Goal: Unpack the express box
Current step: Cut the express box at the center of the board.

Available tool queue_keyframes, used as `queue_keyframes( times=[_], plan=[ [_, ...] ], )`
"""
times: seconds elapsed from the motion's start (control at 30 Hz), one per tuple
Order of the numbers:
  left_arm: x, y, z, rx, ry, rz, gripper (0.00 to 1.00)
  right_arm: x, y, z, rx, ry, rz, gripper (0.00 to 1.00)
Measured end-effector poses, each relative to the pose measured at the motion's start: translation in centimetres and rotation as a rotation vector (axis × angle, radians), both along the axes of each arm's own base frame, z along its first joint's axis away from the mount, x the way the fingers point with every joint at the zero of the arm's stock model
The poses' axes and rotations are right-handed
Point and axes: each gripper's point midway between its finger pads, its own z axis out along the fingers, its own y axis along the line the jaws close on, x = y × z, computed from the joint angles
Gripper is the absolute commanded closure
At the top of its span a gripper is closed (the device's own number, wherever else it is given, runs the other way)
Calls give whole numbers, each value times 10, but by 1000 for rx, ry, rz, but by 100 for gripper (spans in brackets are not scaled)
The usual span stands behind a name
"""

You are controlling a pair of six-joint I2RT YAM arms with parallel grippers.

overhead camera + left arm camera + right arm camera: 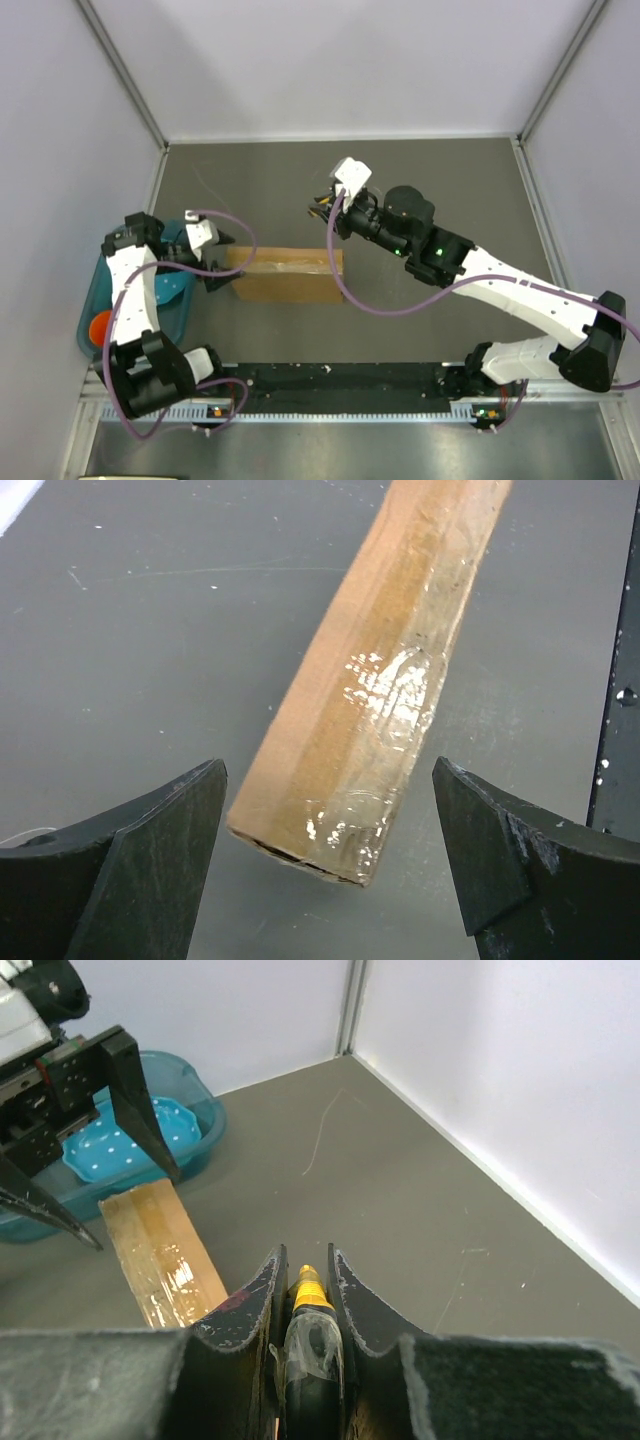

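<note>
Box (285, 275) lies at centre frame, glossy tape (400, 680) along its top: stiff, likely light, slippery on the tape; best held by bare cardboard edges. Left gripper (222, 263) gapes wide at its left end, untouching; right gripper (305, 1260) clamps a yellow knife (311, 1295).

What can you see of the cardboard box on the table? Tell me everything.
The box is flat, rectangular, plain brown cardboard, closed, with shiny clear tape running along it and over one end. It lies flat on the grey table, near the middle. Its left end sits between the open fingers of the left gripper, which stand clear of it. Nothing else touches it.
</note>
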Motion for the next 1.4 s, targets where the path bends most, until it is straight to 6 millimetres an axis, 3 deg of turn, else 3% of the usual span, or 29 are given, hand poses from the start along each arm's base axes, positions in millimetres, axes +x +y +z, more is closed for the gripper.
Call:
queue_keyframes(
  times=[0.43,0.73,0.87,0.97,1.0,1.07,1.27,1.4],
  plan=[
    [-6,-13,-34,177,-119,-214,9,0,-1,-5,11,48,7,100],
    [-13,-42,-54,169,-57,-381,11,-9,-7,3,23,47,29,100],
    [-6,-42,-57,161,-40,-390,24,-20,-12,13,38,25,66,100],
    [-2,-40,-67,155,14,-393,53,-29,-14,14,29,-3,104,100],
    [1,-41,-67,142,31,-391,68,-33,-13,14,19,-20,118,100],
    [7,-40,-66,134,64,-380,79,-42,-12,10,-14,-63,138,100],
    [25,-40,-63,106,175,-339,81,-91,13,-5,-137,-219,272,100],
    [25,-40,-63,103,183,-335,80,-93,18,-21,-197,-269,299,100]
  ],
)
